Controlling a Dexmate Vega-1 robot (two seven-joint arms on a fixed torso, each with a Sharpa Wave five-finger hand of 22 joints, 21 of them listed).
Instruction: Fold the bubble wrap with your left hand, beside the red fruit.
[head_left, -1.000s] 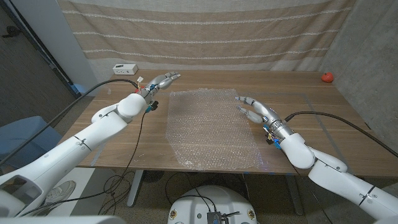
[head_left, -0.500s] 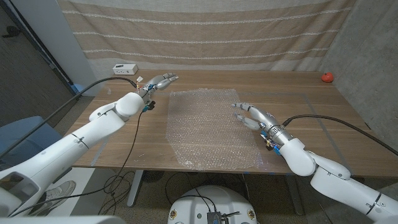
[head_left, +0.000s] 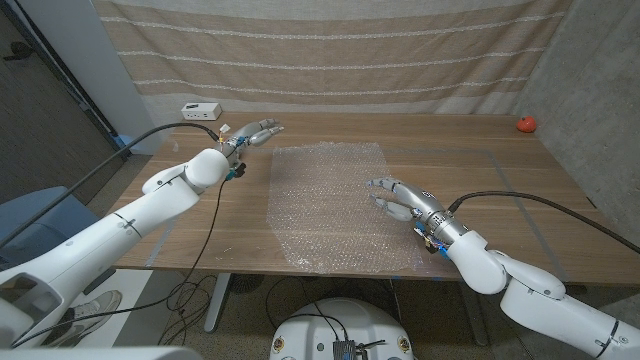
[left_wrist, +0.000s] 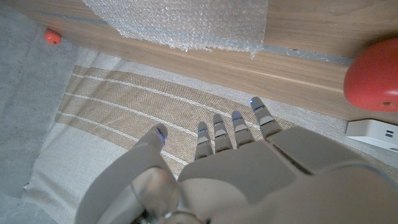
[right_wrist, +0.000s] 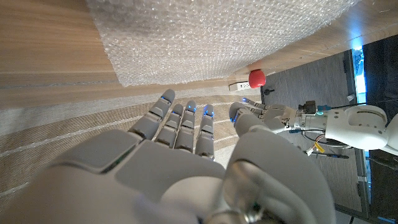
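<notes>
The clear bubble wrap (head_left: 335, 205) lies spread flat on the wooden table (head_left: 500, 170); it also appears in the left wrist view (left_wrist: 180, 22) and the right wrist view (right_wrist: 217, 37). My left hand (head_left: 255, 133) hovers past the sheet's far left corner, fingers apart and holding nothing. A red fruit (left_wrist: 373, 74) sits close to that hand, next to a white box (left_wrist: 373, 132); the right wrist view shows the same red fruit (right_wrist: 257, 78). My right hand (head_left: 400, 195) hangs over the sheet's right part, fingers spread and empty.
A second small red fruit (head_left: 525, 124) sits at the table's far right corner. The white box (head_left: 201, 109) stands at the far left edge. A striped curtain (head_left: 330, 60) hangs behind the table. Cables trail from both wrists.
My right hand has drawn back toward the near edge and leftward over the sheet. My left hand has shifted slightly left. The bubble wrap has not moved.
</notes>
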